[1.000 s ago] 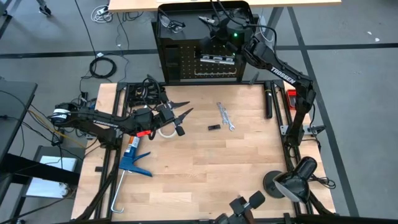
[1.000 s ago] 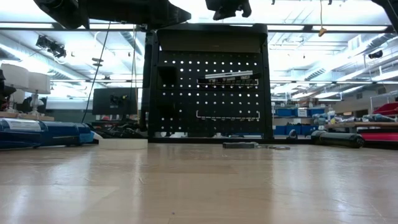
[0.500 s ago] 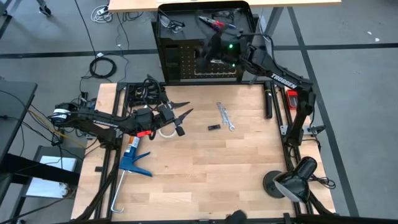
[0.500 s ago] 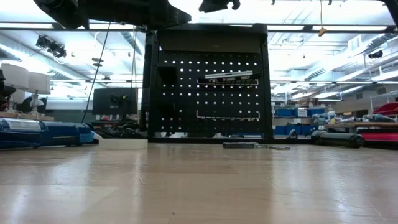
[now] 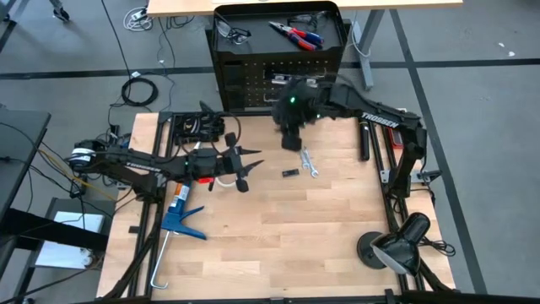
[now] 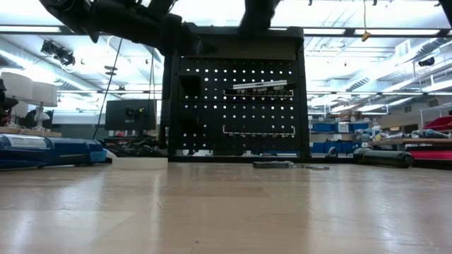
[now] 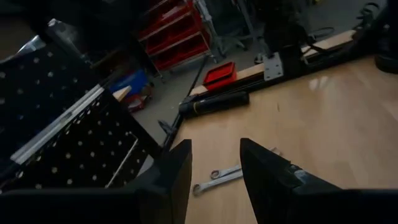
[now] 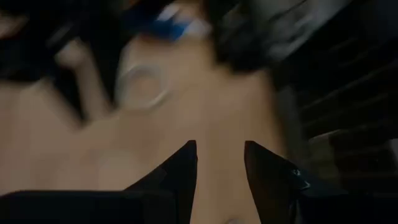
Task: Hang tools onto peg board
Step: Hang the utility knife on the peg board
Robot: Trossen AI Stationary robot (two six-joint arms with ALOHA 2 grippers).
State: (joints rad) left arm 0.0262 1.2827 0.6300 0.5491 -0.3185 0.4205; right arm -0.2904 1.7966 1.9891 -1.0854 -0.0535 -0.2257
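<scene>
From above, the right gripper [image 5: 289,139] has swung down off the peg board [image 5: 245,84] and is still moving high above the table, to the left of the two wrenches [image 5: 305,159], fingers apart and empty. The pliers [image 5: 295,35] it carried up a second ago now lie on the board's top tray, so that tool is put away and a wrench looks like the next pick. The left gripper [image 5: 242,165] waits open over the table's left part. Its wrist view shows a wrench [image 7: 216,179] past its parted fingers [image 7: 177,177]. The right wrist view shows parted fingers [image 8: 185,171] over bare wood.
</scene>
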